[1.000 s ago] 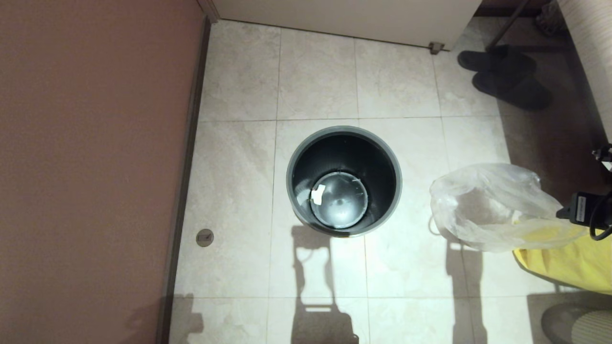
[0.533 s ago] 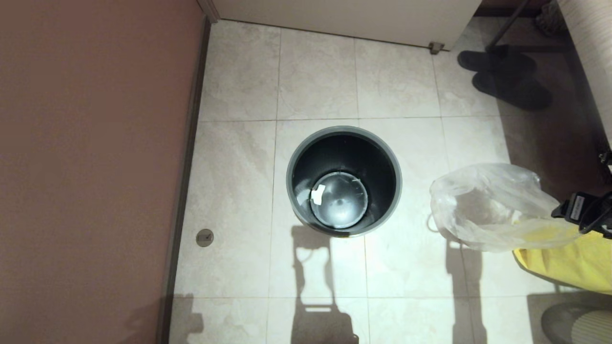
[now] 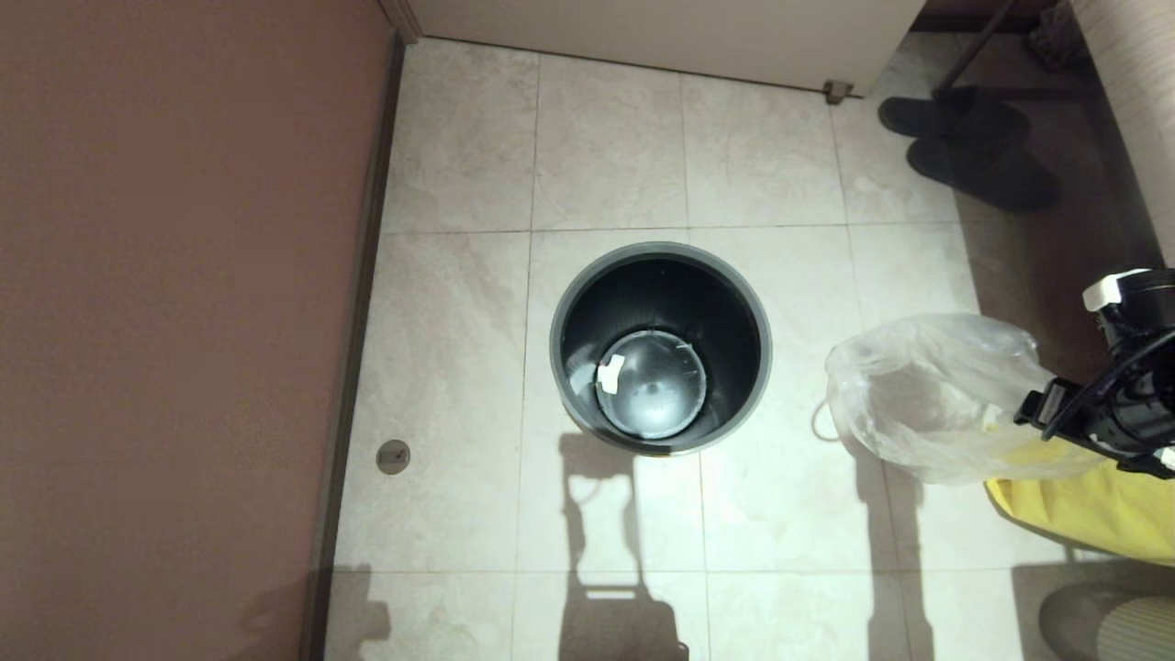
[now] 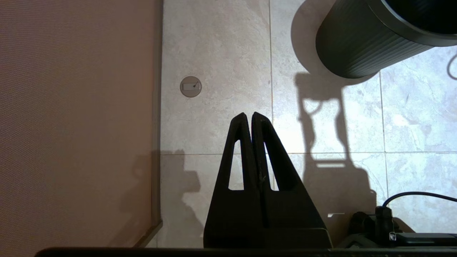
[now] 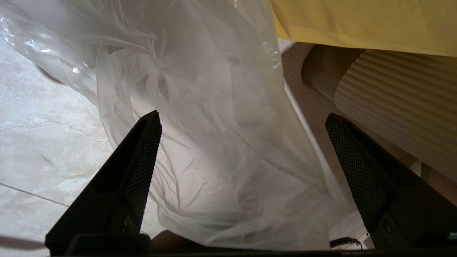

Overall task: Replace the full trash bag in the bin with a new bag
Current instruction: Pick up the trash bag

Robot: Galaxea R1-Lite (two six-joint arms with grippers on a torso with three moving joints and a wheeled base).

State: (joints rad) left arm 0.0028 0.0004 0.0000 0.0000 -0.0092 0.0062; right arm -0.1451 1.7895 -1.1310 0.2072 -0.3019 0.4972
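The bin [image 3: 562, 323] stands upright on the tiled floor in the middle of the head view, with no bag in it and its shiny bottom showing. Its ribbed outside [image 4: 357, 43] shows in the left wrist view. The new bag [image 3: 927, 395] lies puffed up on the floor to the right of the bin. My right gripper [image 3: 1035, 410] is at the bag's right edge. In its wrist view the right gripper [image 5: 242, 116] is wide open, with the crinkly bag [image 5: 214, 125] spread between and beyond its fingers. My left gripper [image 4: 249, 115] is shut on nothing, well above the floor near the wall.
A yellow bag [image 3: 1092, 505] lies under the clear bag's right end. Dark slippers [image 3: 973, 147] sit at the back right. A brown wall [image 3: 184, 321] runs along the left, with a round floor fitting [image 3: 393, 455] beside it. A ribbed beige object [image 3: 1120, 624] is at the front right.
My right gripper has moved left, further into the head view, up to the clear bag's right edge. The bin has not moved.
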